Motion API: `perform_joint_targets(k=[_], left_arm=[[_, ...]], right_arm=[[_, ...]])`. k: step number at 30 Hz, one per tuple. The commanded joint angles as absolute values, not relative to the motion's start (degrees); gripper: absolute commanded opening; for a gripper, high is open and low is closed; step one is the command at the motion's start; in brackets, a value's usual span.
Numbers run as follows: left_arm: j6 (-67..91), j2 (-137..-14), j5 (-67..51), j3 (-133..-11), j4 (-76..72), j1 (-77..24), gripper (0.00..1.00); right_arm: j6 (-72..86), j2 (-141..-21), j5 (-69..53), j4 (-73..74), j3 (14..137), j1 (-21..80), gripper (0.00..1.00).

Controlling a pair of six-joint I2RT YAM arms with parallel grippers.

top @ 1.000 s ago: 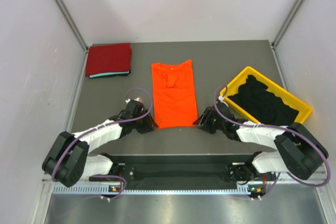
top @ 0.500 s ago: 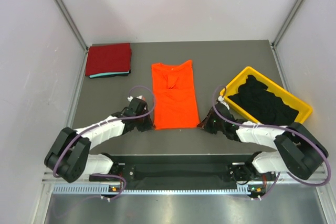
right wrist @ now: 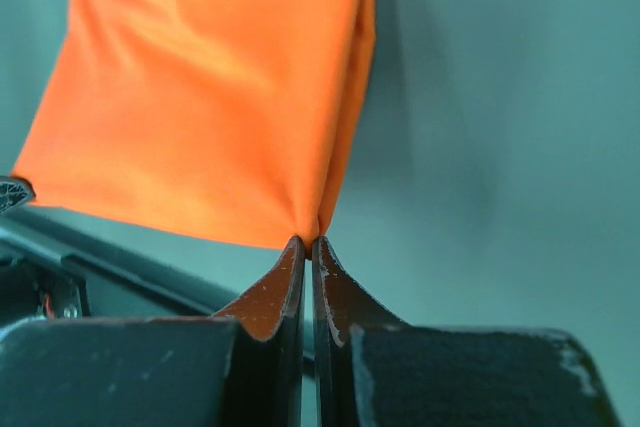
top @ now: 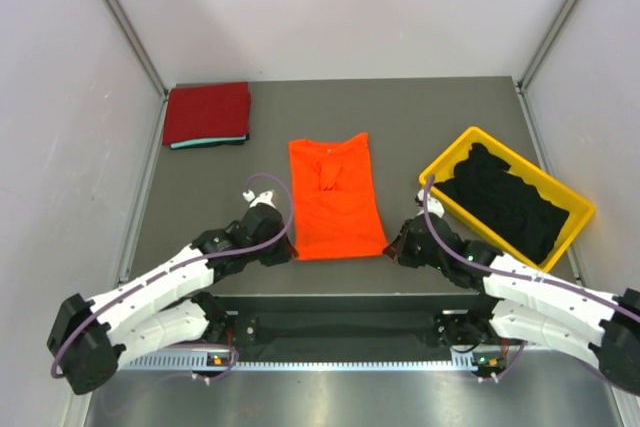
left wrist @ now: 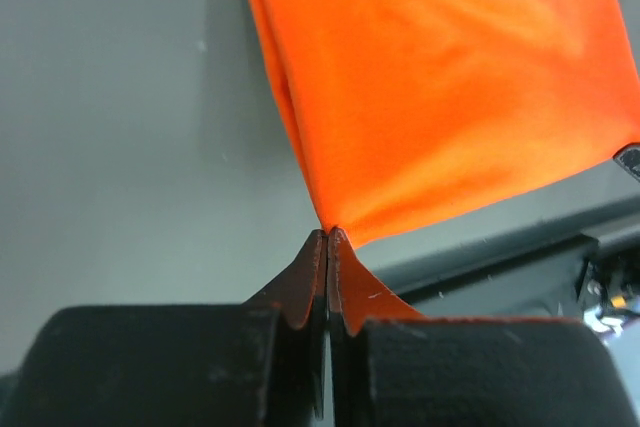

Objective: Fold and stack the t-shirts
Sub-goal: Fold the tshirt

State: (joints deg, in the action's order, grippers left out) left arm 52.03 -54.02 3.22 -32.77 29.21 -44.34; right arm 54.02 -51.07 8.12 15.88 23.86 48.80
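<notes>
The left gripper [left wrist: 328, 239] and right gripper [right wrist: 307, 244] each pinch only the tip of a near corner of the bright orange cloth t-shirt [top: 335, 197] mid-way across the grey desk [top: 420, 117], its near edge lifted off the desk, so an uneven lift could slip a corner free and skew the fold.

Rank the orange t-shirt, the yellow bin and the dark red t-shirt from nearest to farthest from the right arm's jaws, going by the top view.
1. orange t-shirt: centre, its near right corner pinched in the right jaws.
2. yellow bin: right side, just beyond them.
3. dark red t-shirt: far left corner, folded.
</notes>
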Motion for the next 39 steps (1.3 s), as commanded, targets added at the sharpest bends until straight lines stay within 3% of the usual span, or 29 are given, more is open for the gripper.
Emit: perform_joint_targets(k=[1,11,16,26,39], left_arm=[[56.07,-50.1,6.86,-34.71,35.77,-47.62,0.0],[53.44,-53.43,13.0,-42.96,36.19,-47.38,0.0],[46.68,-60.28,9.07,-50.09,34.55,-38.43,0.0],[35.69,-82.58,-1.82,-70.11,27.6,-21.55,0.0],[31.47,-112.31,-9.74,-94.11,25.31,-13.37,0.0]], right_arm=[[52.74,-46.32,12.48,23.28,25.84,51.67,0.0],[44.04,-51.93,15.91,26.54,36.81,52.56,0.0],[34.49,-58.87,11.19,25.05,43.41,44.75,0.0],[19.78,-84.77,-4.04,23.9,68.62,29.89,0.0],[16.52,-112.66,-8.43,26.72,96.49,24.35,0.0]])
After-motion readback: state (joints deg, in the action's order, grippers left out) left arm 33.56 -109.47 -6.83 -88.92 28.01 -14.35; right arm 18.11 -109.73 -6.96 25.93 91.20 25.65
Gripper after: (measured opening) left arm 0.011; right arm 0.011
